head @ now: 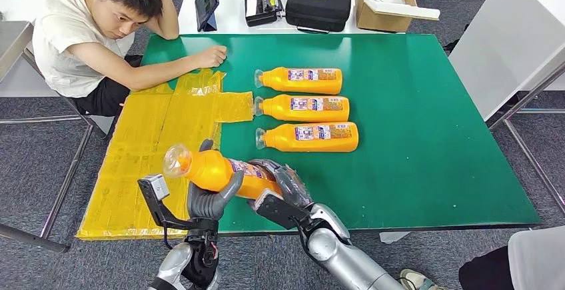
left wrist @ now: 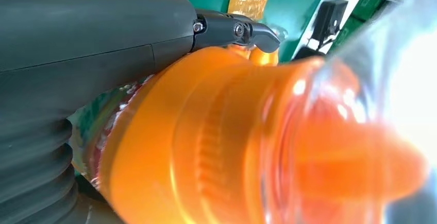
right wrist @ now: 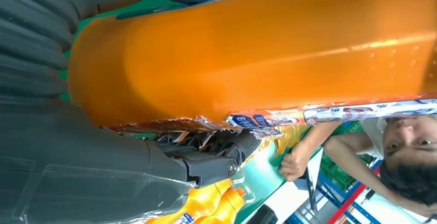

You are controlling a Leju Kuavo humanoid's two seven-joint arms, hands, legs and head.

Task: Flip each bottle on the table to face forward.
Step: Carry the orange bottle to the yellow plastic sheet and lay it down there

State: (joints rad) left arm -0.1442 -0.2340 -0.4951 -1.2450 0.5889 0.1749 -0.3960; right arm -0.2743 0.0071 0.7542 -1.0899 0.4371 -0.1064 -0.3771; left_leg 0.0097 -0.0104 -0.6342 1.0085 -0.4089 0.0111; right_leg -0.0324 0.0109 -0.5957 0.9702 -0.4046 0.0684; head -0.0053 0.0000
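Note:
An orange bottle [head: 216, 170] with a clear cap is lifted above the table's near edge, cap pointing left. My left hand [head: 210, 200] grips it near the neck [left wrist: 216, 147], and my right hand [head: 283, 187] holds its base end [right wrist: 257, 54]. Three more orange bottles lie in a column on the green table [head: 426, 137], caps to the left, labels up: a far one [head: 300, 80], a middle one [head: 303, 108] and a near one [head: 310, 137].
A person [head: 100, 37] sits at the table's far left, one hand [head: 210, 57] resting just beyond the yellow taped patch [head: 160, 137]. A tablet [head: 206, 2], a black case [head: 318, 5] and a cardboard box [head: 386, 3] stand on the white table behind.

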